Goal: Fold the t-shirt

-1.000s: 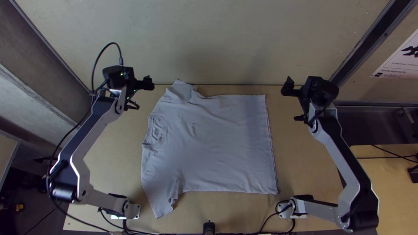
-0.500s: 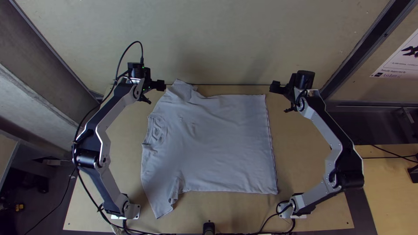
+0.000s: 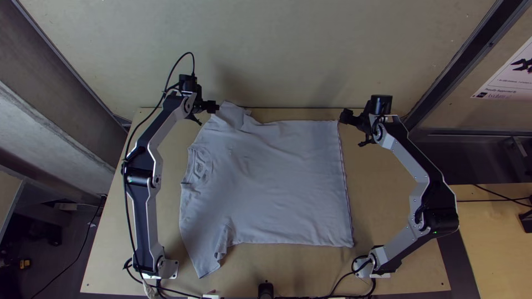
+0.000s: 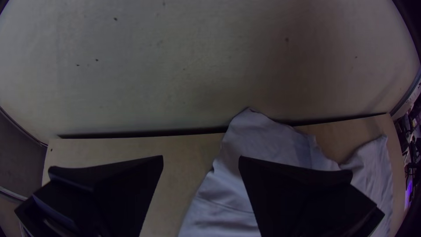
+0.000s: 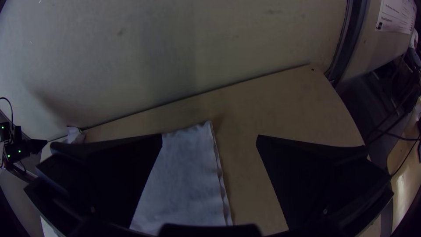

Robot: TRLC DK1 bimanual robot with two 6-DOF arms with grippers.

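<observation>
T-shirt (image 3: 271, 182), top view: it lies spread in the middle of the tabletop (image 3: 388, 194), pale, with shallow wrinkles. The collar (image 3: 200, 166) is at the left and the hem (image 3: 346, 188) at the right, running from far to near. The far sleeve (image 3: 231, 116) points to the far left, its tip reaching past the tabletop's far edge. The near sleeve (image 3: 206, 252) angles towards the near left, with a creased fold along its right side. The left end effector (image 3: 215, 107) is right by the far sleeve; whether they touch I cannot tell. The right end effector (image 3: 343, 115) is at the hem's far corner, again with contact unclear. Behind the tabletop stands a pale wall (image 3: 288, 44), and a poster (image 3: 510, 77) is at the far right. A small black device (image 3: 266, 290) sits at the near edge, between the arms' bases.

Left wrist view: the left end effector (image 4: 201, 158) has its two fingers spread wide. Bare tabletop and part of the far sleeve show in the gap, and one finger overlaps the cloth in the picture. The sleeve's tip overlaps the dark gap along the tabletop's far edge.

Right wrist view: the right end effector (image 5: 209, 136) is spread wide too. The hem and its far corner show between the fingers, with bare tabletop to the right of the hem.
</observation>
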